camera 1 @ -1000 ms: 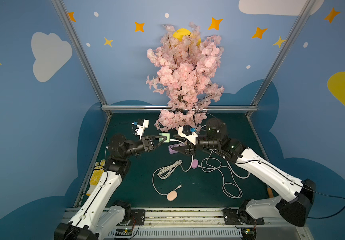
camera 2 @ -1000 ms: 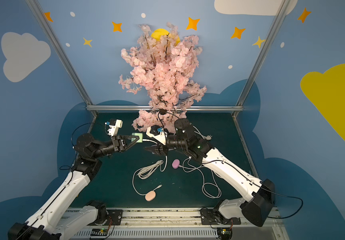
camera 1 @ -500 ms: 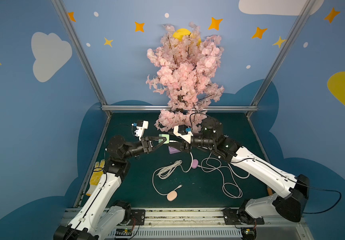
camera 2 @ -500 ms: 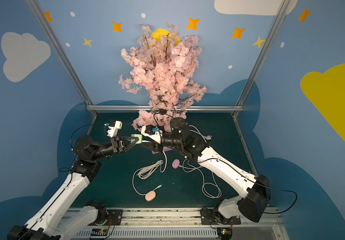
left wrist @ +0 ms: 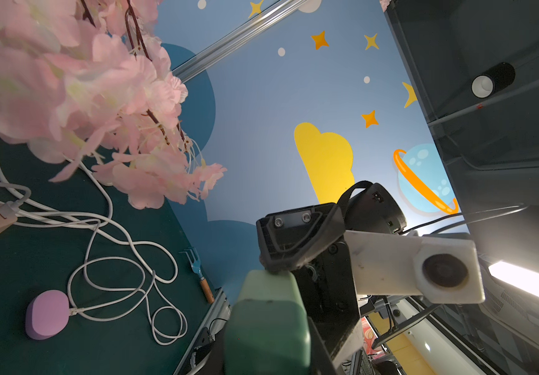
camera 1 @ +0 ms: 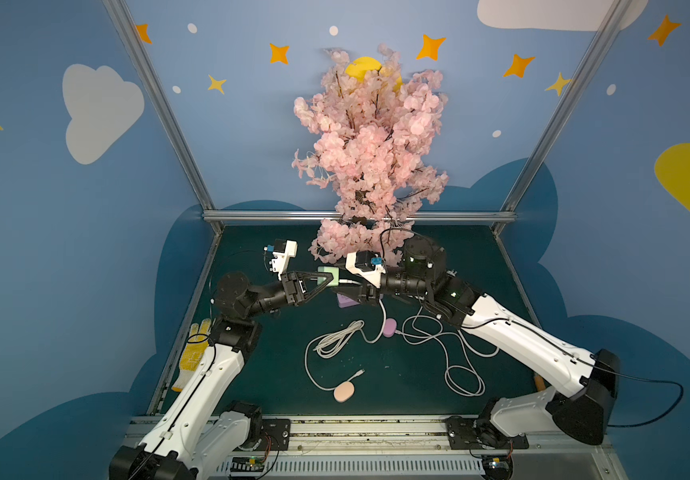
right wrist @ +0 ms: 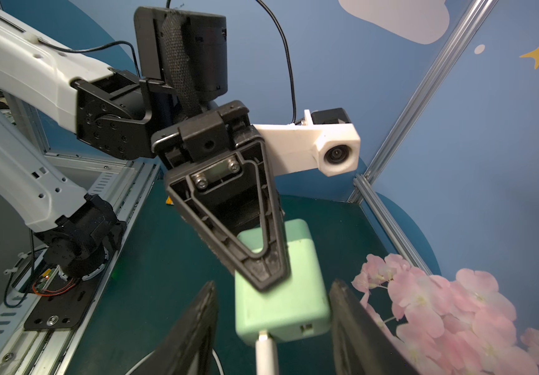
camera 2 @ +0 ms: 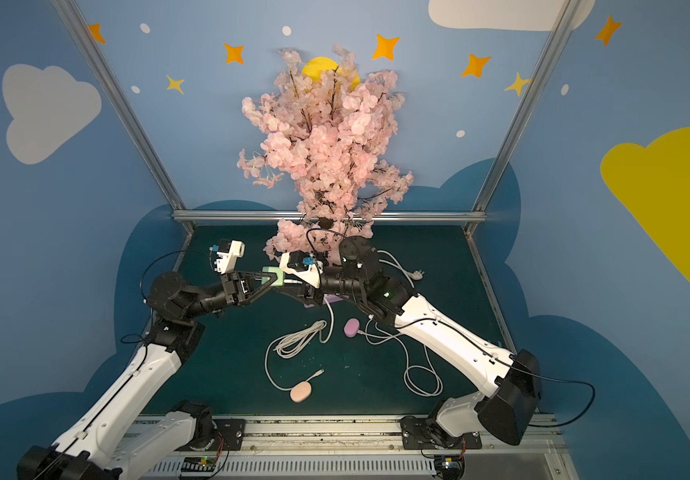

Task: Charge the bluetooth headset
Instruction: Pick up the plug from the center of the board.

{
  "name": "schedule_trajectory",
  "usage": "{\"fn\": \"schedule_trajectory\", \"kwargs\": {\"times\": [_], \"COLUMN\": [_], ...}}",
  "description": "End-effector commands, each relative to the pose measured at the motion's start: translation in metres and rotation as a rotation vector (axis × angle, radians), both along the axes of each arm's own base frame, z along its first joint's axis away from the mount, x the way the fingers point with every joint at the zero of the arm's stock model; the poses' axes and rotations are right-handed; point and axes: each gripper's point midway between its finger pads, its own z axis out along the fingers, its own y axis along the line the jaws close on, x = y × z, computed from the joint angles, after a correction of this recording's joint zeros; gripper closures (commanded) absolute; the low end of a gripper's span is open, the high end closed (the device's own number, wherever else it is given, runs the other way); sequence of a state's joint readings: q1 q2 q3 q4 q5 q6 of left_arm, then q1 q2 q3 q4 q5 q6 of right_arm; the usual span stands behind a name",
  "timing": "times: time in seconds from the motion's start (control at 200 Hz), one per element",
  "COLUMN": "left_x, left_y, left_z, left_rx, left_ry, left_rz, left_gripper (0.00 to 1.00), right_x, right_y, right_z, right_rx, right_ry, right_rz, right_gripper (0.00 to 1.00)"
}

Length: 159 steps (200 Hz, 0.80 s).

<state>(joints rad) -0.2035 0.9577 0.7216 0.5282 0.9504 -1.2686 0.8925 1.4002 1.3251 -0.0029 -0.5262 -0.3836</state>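
My left gripper (camera 1: 326, 283) clamps the mint case (right wrist: 281, 305), its long axis and port end aimed at my right gripper (right wrist: 273, 337), fingers spread either side of the plugged-in cable (right wrist: 265, 355).

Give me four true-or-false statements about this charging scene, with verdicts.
1. The left gripper holds the green case off the table. True.
2. The right gripper is shut on the white plug. False: its jaws stand open on either side of the plug.
3. The white plug sits at the green case's end. True.
4. The peach case hangs in the air. False: it lies on the table.
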Motion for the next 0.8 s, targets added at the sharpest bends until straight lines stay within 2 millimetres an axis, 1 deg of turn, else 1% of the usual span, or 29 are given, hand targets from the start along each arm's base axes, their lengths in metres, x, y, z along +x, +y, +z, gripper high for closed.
{"fn": "schedule_trajectory", "kwargs": {"times": [0.0, 0.12, 0.245, 0.31, 0.441, 0.541, 0.646, 0.706, 0.791], "left_x": [-0.002, -0.002, -0.002, -0.002, -0.003, -0.004, -0.003, -0.004, -0.005], "left_y": [0.001, 0.001, 0.001, 0.001, 0.0, 0.0, 0.0, 0.001, 0.001], "left_z": [0.009, 0.006, 0.008, 0.008, 0.009, 0.01, 0.01, 0.011, 0.013], "left_rx": [-0.013, -0.014, -0.022, -0.023, -0.024, -0.023, -0.024, -0.027, -0.035], "left_ry": [-0.046, -0.042, -0.045, -0.044, -0.048, -0.049, -0.05, -0.053, -0.059], "left_rz": [-0.001, 0.0, -0.002, -0.002, -0.01, -0.011, -0.011, -0.011, -0.013], "left_gripper": [0.97, 0.97, 0.97, 0.96, 0.97, 0.96, 0.97, 0.97, 0.97], "right_x": [-0.003, -0.003, -0.003, -0.002, -0.002, -0.001, -0.002, -0.002, -0.001], "right_y": [0.002, 0.004, 0.008, 0.009, 0.011, 0.011, 0.012, 0.013, 0.014], "right_z": [0.002, 0.004, 0.002, 0.0, -0.004, -0.005, -0.005, -0.005, -0.009], "right_rx": [0.003, -0.001, -0.012, -0.015, -0.029, -0.039, -0.041, -0.044, -0.051], "right_ry": [-0.009, -0.002, 0.0, 0.003, -0.01, -0.024, -0.027, -0.024, -0.014], "right_rz": [0.005, 0.015, 0.02, 0.021, 0.009, -0.001, 0.0, 0.002, 0.002], "right_gripper": [0.44, 0.53, 0.56, 0.56, 0.46, 0.46, 0.52, 0.57, 0.6]}}
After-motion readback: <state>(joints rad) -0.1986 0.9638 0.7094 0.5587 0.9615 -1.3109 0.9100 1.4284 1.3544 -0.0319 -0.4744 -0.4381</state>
